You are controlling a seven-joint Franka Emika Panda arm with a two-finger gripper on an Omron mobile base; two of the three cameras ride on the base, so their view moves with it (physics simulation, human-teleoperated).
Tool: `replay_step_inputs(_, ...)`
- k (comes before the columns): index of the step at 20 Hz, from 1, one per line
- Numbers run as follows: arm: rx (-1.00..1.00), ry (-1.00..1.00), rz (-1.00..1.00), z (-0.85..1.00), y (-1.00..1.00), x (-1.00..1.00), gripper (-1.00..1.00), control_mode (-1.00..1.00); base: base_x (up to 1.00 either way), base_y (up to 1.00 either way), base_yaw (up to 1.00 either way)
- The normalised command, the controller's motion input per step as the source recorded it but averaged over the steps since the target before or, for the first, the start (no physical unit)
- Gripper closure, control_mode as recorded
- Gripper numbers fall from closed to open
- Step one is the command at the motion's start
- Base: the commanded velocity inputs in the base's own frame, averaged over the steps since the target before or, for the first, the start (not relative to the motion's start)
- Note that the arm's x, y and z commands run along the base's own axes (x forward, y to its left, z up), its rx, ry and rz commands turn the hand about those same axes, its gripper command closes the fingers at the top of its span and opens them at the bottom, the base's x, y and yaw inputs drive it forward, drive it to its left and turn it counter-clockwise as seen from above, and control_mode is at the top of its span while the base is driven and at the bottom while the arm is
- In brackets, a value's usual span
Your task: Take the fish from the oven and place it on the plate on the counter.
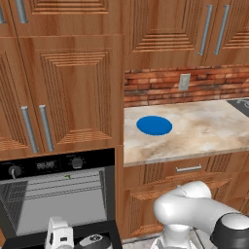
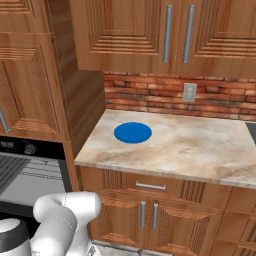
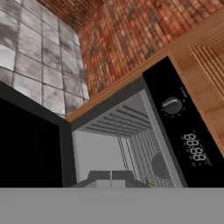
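The black oven [image 1: 48,165] stands open at the lower left, its door folded down and grey wire racks showing inside. On a rack lies the fish [image 1: 68,176], a tiny greenish speck; a greenish sliver of the fish [image 3: 151,184] also shows low in the hand view. My gripper [image 3: 110,177] is shut, fingertips together with nothing between them, pointing into the oven [image 3: 175,118] cavity from just outside. The white hand [image 1: 58,234] hangs low over the door. The blue plate [image 1: 154,125] [image 2: 132,132] lies bare on the tan counter [image 1: 204,131] [image 2: 200,145], right of the oven [image 2: 30,148].
Wooden cabinets with silver handles [image 1: 44,126] rise above the oven and over the counter. A brick backsplash with a wall socket [image 1: 184,81] runs behind the counter. Drawers with a silver handle [image 2: 150,186] sit below it. A dark cooktop corner [image 1: 240,104] shows at the far right.
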Motion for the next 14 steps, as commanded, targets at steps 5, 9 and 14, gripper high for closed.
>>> replay_step_inputs(5,0.00,0.04,-0.05,0.05,0.00,0.38,1.00,-1.00,0.00,0.00,0.00)
replay_step_inputs(9,-0.02,-0.01,-0.01,-0.25,0.00,0.12,1.00,-1.00,0.00,0.00,0.00)
replay_step_inputs(14,-0.14,-0.09,-0.01,-0.08,0.20,0.00,1.00,-1.00,0.00,0.00,0.00)
